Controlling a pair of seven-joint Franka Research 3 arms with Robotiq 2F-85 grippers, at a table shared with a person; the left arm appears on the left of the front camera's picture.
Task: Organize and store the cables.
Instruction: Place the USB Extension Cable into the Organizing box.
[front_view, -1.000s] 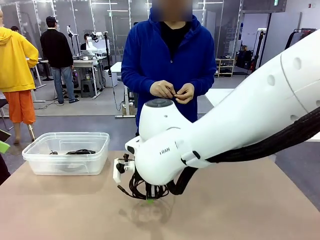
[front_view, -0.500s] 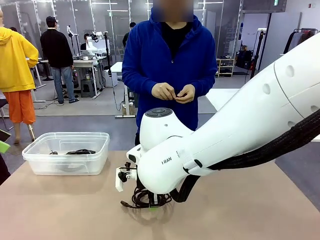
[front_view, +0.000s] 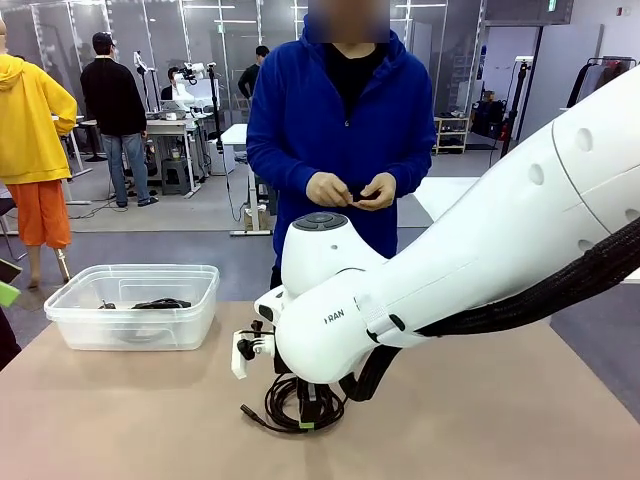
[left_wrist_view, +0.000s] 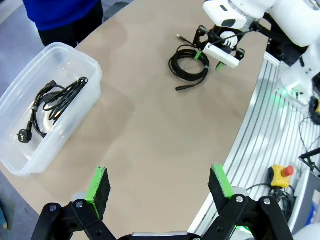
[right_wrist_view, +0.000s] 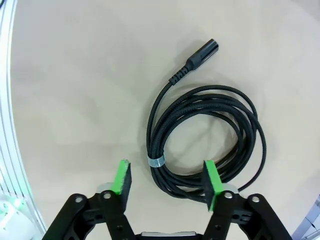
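Cable (right_wrist_view: 152, 140), black and braided, coiled in a loose ring flat on the counter (right_wrist_view: 70, 80), bound at one spot by a pale tie (right_wrist_view: 157, 161), one plug (right_wrist_view: 202, 54) trailing free outside the ring. Probably light and limp: likely to sag and swing from any single hold, loops apt to spread away from the tie, plug end apt to dangle. Braided jacket, so probably not slippery against green pads; nothing fragile apart perhaps from the plug. Best taken at or just beside the tie, the one spot with all strands gathered into a single bundle, slim enough for one pinch; best avoided along the far arc, with its loops fanned apart. Right end effector (right_wrist_view: 165, 170) directly above that bound stretch, pads apart, the bundle between them but not clamped. Left end effector (left_wrist_view: 160, 187) spread wide, holding nothing, hanging over bare counter well apart from the coil. Clear plastic bin (left_wrist_view: 92, 67) toward the counter's far left, open-topped, no lid seen, well apart from the coil. Inside, a second cable (left_wrist_view: 59, 97), black, loosely bundled, with a round plug at one end; plenty of bare floor beside it, by the look. Low walls, so probably an easy drop from above, with some risk of a dangling plug catching the rim. Something small and dark between the person's hands (front_view: 328, 187), too small to name.
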